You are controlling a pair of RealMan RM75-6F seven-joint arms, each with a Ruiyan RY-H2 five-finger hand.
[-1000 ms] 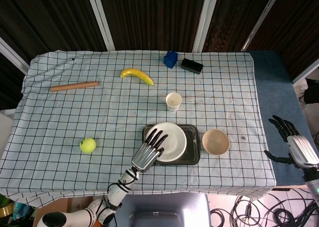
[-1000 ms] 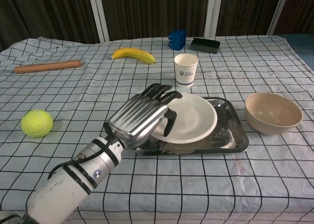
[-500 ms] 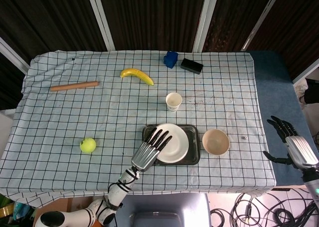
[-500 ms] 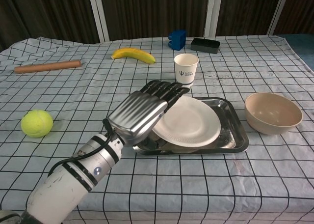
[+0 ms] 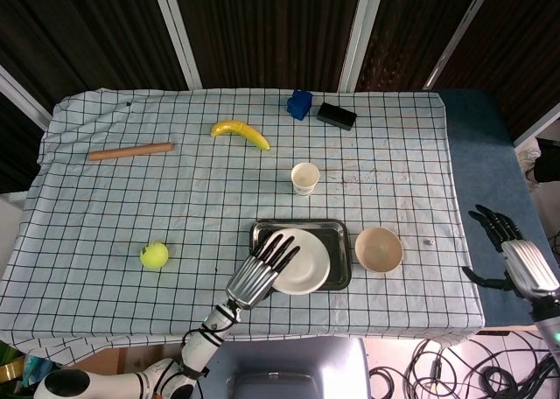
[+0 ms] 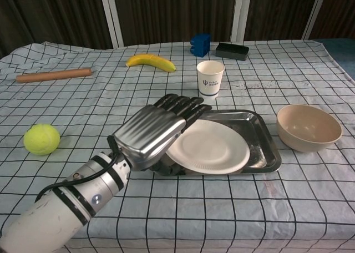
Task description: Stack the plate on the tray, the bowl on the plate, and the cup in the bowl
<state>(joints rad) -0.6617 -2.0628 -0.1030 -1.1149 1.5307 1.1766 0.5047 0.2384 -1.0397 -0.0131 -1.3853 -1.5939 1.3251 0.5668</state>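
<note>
From the head camera, the white plate (image 5: 300, 260) lies on the metal tray (image 5: 337, 244) near the table's front edge, covering the tray's left and front part. The left hand (image 5: 262, 268) reaches in from the front edge, fingers extended side by side over the plate's left rim; whether it grips the plate cannot be told. The beige bowl (image 5: 378, 248) sits just beside the tray toward the right edge, and the paper cup (image 5: 304, 178) stands upright behind the tray, apart from it. The right hand (image 5: 512, 255) hangs over the blue surface right of the tablecloth, fingers spread, holding nothing. A banana (image 5: 241, 133), a wooden rod (image 5: 130, 151), a blue block (image 5: 300, 103) and a black box (image 5: 336, 115) lie toward the back edge; a tennis ball (image 5: 154, 255) rests toward the front left corner on the checked tablecloth (image 5: 105, 215).

From the chest camera, the left hand (image 6: 154, 133) lies palm down over the left rim of the plate (image 6: 208, 149), fingertips (image 6: 188, 104) toward the cup (image 6: 210, 78). The plate rests tilted on the tray (image 6: 260, 145); the bowl (image 6: 308, 127) stands empty, apart from the tray.
</note>
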